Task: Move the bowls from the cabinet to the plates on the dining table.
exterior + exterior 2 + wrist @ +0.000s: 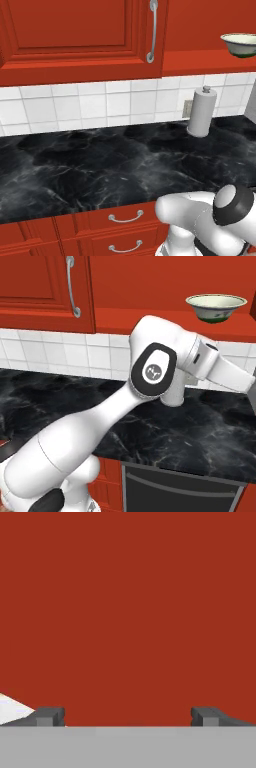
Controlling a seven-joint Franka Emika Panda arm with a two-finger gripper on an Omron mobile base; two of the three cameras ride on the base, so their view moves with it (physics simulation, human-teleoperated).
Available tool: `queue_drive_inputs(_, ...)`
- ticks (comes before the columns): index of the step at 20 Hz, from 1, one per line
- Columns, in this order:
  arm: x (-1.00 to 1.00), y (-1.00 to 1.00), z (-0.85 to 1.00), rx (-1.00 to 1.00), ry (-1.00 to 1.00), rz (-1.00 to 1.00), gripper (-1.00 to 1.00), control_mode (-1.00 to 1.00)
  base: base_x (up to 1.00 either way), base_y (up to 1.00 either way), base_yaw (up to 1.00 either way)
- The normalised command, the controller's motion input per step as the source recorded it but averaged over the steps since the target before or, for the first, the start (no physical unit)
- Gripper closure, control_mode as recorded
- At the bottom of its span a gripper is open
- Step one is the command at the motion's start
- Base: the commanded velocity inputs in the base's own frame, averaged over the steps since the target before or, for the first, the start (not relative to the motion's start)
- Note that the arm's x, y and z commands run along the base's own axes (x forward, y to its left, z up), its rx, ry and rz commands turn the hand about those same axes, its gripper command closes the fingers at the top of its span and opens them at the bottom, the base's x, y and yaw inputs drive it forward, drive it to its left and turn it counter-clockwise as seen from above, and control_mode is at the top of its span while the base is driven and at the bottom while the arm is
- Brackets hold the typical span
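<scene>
A: Any writing or brand to read?

B: No words. The one mark is a small white emblem on the dark-rimmed round cap of the arm's wrist joint (152,370), too small to make out.

A: Where is the task's thing?

B: A cream bowl (240,44) with a greenish foot sits upright on the open shelf of the red cabinet (75,40), to the right of the closed raised-panel door with its long arched silver handle (152,31). The right base view shows the bowl whole; the left base view cuts it at the picture's edge.

A: And the pincer?

B: In the hand view the pincer (127,716) faces a flat red surface, fingertips (50,715) spread wide, nothing between them.

A: What does one side give that the other doesn't?

B: The left base view shows a white paper-towel roll (202,112) standing upright on the black marble counter (100,160), by the white tiled wall, with a grey outlet plate (187,108) just beside it, and red drawers (125,230) with short handles below. In the right base view the arm covers that roll, and a dark appliance front (180,491) shows under the counter.
</scene>
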Motion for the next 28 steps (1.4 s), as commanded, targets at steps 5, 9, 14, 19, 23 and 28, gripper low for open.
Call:
queue_drive_inputs(5,0.00,0.51,0.00,0.00,-0.09,0.04,-1.00,-1.00,0.00,0.00,0.00)
queue_drive_inputs(9,0.00,0.47,0.00,0.03,-0.03,0.09,-1.00,-1.00,0.00,0.00,0.00)
queue_drive_inputs(14,0.00,0.52,0.00,0.05,-0.02,0.18,-1.00,-1.00,0.00,0.00,0.00)
queue_drive_inputs(19,0.00,0.55,0.04,0.08,-0.03,0.21,-1.00,-1.00,0.00,0.00,0.00)
queue_drive_inputs(23,0.00,0.56,0.08,0.07,0.00,0.20,-1.00,-1.00,0.00,0.00,0.00)
queue_drive_inputs(28,0.00,0.65,0.01,0.01,-0.02,0.18,-1.00,-1.00,0.00,0.00,0.00)
